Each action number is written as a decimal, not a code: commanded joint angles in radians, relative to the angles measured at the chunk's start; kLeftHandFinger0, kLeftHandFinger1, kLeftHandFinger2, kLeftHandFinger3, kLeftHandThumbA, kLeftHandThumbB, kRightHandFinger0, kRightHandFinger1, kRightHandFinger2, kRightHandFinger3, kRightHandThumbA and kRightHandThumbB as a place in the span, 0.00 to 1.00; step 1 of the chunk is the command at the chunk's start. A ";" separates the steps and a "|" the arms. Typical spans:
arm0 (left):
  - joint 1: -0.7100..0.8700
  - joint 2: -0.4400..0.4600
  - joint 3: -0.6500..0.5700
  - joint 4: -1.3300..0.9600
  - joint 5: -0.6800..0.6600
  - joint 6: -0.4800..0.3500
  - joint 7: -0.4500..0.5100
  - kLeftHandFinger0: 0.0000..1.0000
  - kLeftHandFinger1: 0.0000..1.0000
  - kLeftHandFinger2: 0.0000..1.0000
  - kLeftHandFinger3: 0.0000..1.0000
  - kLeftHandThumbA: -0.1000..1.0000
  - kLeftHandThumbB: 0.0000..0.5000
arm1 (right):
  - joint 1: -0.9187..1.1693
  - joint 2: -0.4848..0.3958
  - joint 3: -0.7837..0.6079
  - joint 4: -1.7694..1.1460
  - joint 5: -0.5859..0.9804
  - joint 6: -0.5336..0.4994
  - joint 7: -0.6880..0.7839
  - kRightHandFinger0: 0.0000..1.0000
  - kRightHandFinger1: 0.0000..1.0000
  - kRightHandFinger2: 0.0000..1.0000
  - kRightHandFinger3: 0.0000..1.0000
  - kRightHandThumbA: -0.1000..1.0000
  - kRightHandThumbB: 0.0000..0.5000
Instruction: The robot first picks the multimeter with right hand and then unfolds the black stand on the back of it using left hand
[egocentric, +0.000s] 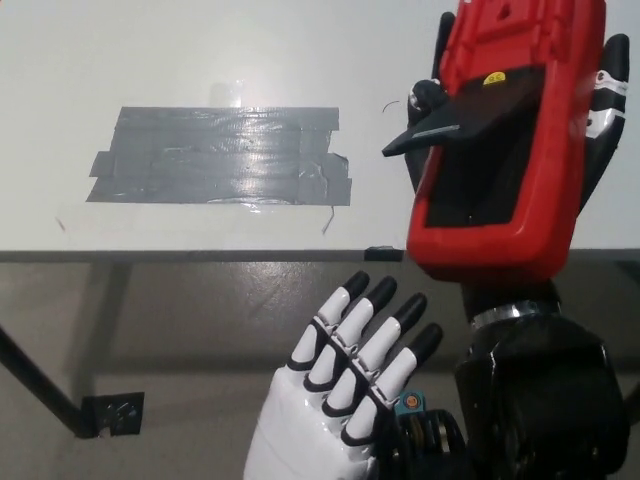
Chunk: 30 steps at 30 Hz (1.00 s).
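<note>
Fingers of the white left hand (335, 400) are apart and extended at six o'clock, holding nothing, just below the red plastic multimeter (510, 140), which the black right hand (600, 95) grips from behind at two o'clock, above the table edge. The meter's back faces the camera, and its black folding stand (450, 120) juts out toward nine o'clock, hinged near the top and apparently swung open. To finish the step well, the right hand should probably keep the casing steady while the left pushes the stand's free tip outward, rather than pulling on the red shell, until it is fully out. Beyond, the white tabletop (180, 60) carries a patch of grey duct tape strips (220, 155) at ten o'clock. Under the table edge, grey floor (170, 310) and a dark table leg (40, 385) show at eight o'clock.
</note>
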<state>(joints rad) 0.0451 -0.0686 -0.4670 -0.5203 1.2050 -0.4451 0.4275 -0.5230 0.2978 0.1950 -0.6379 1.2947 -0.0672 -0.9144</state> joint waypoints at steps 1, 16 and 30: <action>0.064 -0.034 -0.032 -0.044 0.001 -0.002 0.035 1.00 1.00 1.00 1.00 1.00 0.80 | -0.003 0.077 -0.012 -0.043 0.021 -0.017 0.029 0.10 0.56 0.86 1.00 0.00 0.01; 0.041 -0.008 -0.040 -0.245 -0.109 -0.021 0.046 1.00 1.00 1.00 1.00 1.00 0.83 | 0.093 0.076 0.019 -0.002 -0.022 -0.015 0.033 0.10 0.48 0.77 1.00 0.00 0.00; -0.073 -0.095 0.008 -0.316 -0.145 0.024 -0.146 1.00 1.00 1.00 1.00 1.00 0.93 | 0.122 0.043 0.076 0.050 -0.099 0.025 0.052 0.14 0.44 0.69 1.00 0.00 0.10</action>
<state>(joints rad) -0.0299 -0.1113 -0.4443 -0.8080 1.1009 -0.4383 0.3590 -0.4304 0.2593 0.2557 -0.5747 1.2618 -0.0699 -0.9070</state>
